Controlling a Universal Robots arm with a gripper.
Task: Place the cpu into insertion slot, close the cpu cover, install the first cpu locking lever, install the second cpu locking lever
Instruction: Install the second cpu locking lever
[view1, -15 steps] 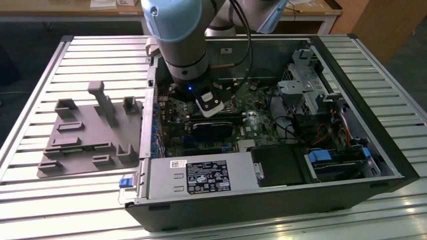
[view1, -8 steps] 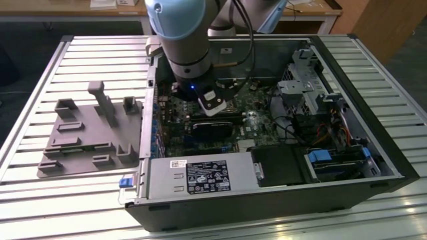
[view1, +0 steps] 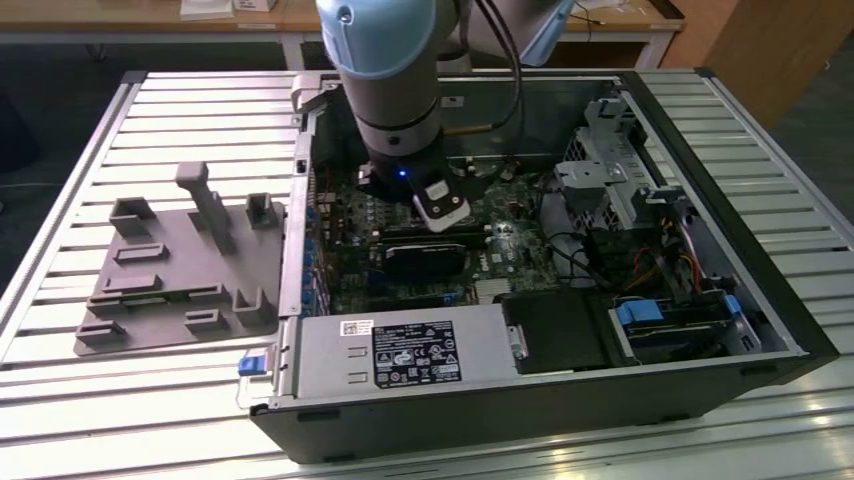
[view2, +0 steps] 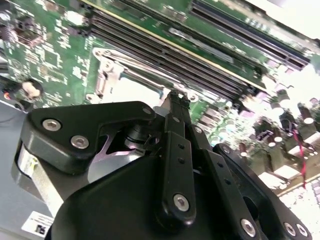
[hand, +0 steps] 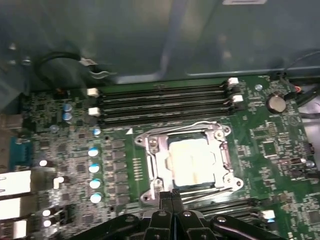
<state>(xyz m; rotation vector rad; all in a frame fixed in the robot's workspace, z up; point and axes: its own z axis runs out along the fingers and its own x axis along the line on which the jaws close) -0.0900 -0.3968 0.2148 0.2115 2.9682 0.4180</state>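
The chip (hand: 194, 161) lies flat in its square socket (hand: 187, 165) on the green board (hand: 75, 150). Its pale face shows through the window of the shiny metal cover (hand: 161, 162), and the cover lies down flat over the socket. In the first wrist view, thin wire levers run along the edges of the socket frame, but I cannot tell if they are hooked in place.

My gripper (hand: 172, 192) is just beside the socket, at the edge of its frame and not over the chip. My two fingers (hand: 166, 199) are pressed together, with no gap between them and nothing held. In the second wrist view my gripper (view2: 176, 97) points down at the board right next to the pale chip (view2: 132, 90) and the metal frame around it.

On the far side of the socket from my gripper lie long black memory slots (hand: 160, 102) in a row. Small blue-topped cans (hand: 93, 167) stand in a line near the socket.

In the exterior view my arm (view1: 387, 80) reaches down into the open computer case (view1: 534, 400), and my gripper (view1: 445, 215) hangs low over the board. A grey plastic tray (view1: 160, 290) lies on the slatted table (view1: 80, 150), outside the case, toward the exterior view's left.
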